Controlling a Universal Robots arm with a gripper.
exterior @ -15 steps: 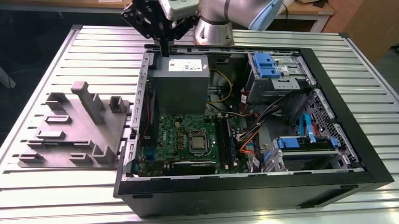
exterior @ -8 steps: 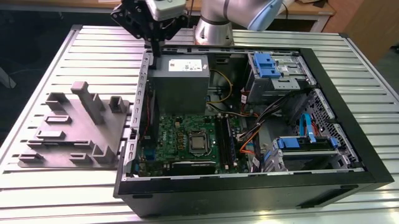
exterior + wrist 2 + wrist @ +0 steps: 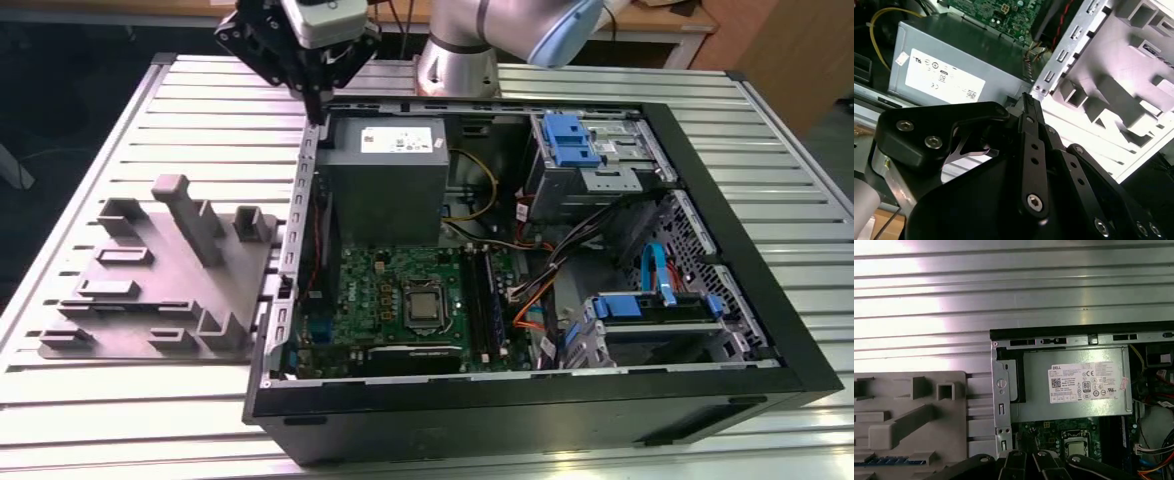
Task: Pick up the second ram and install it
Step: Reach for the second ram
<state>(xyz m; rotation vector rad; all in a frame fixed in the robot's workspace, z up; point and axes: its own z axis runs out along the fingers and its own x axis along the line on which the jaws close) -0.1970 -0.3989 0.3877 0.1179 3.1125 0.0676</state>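
Ribbed metal table (image 3: pixel 200 120) underneath, slats running across the exterior view. On it, one open black computer case (image 3: pixel 534 420) and, at the exterior view's left of that, one grey moulded fixture (image 3: pixel 174 275) with several upright blocks and slots. Inside the case: one grey power supply (image 3: pixel 387 190), one green motherboard (image 3: pixel 387 290) with one square processor socket (image 3: pixel 424 305), and two blue drive holders, a far bracket (image 3: pixel 567 135) and a near bracket (image 3: pixel 641 305). One arm (image 3: pixel 521 30), one gripper (image 3: pixel 316 100), fingers pressed together with nothing seen between them, tips hanging at the case's far rim just beside the power supply and apart from the fixture. Second ram (image 3: pixel 894 460) seemingly seated in a fixture slot in the first wrist view, just a thin blue-green edge exposed; long axis along the table's slats, one end toward the case, the other away. One white label (image 3: pixel 1086 382) on the power supply, carrying small dark print, a square code and a row of round marks, too fine to make out beyond that.
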